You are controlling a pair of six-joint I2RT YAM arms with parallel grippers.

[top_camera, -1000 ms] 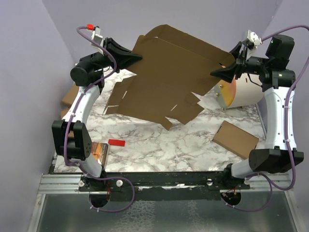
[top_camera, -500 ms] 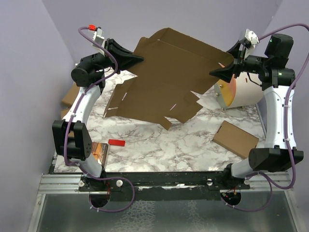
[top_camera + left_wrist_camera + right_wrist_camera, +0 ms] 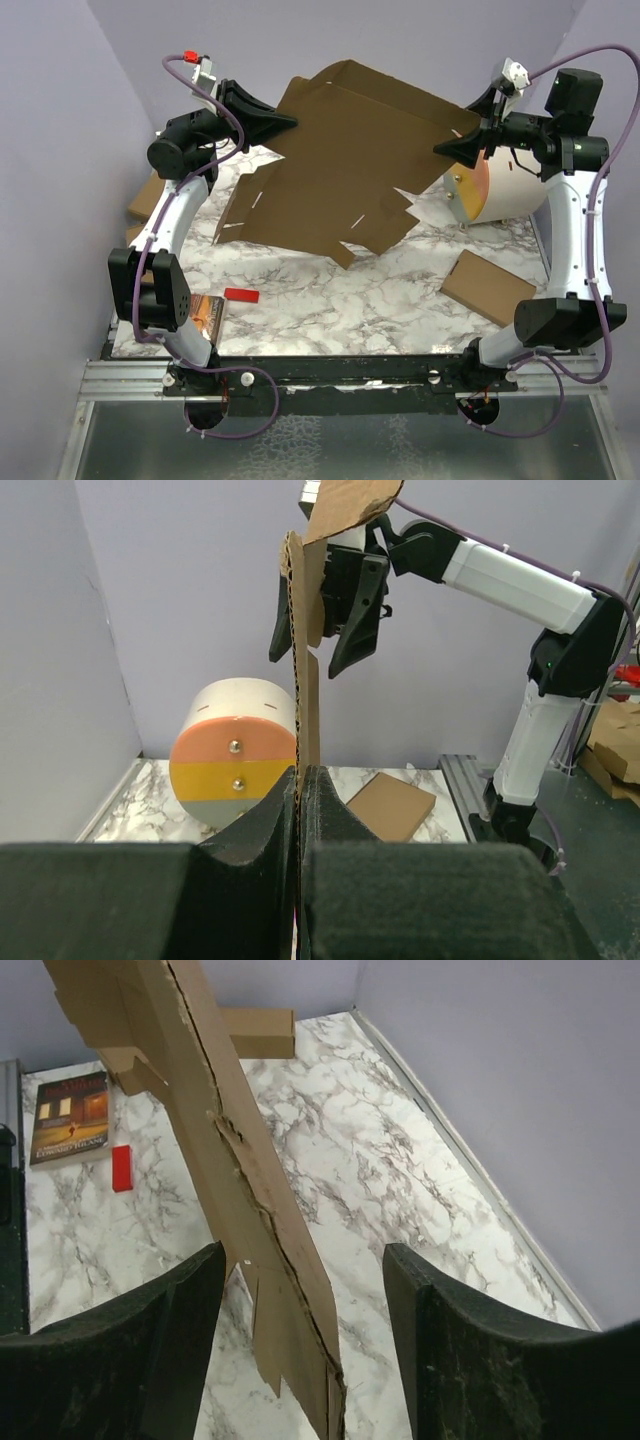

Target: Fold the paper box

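- Paper box [image 3: 350,160] — flat sheet tilted over the worktop [image 3: 330,300].
- Left hand [image 3: 283,122] pinching one edge, right hand [image 3: 447,150] spread around the other.
- Early days — probably needs a regrip, then a flap crease.

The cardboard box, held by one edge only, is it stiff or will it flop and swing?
Probably fairly stiff: the cardboard box looks flat across its wide panels. It likely folds at creases; its edge looks cracked in the right wrist view. It may swing, since only the left end effector pinches it while the right end effector stands open around it.
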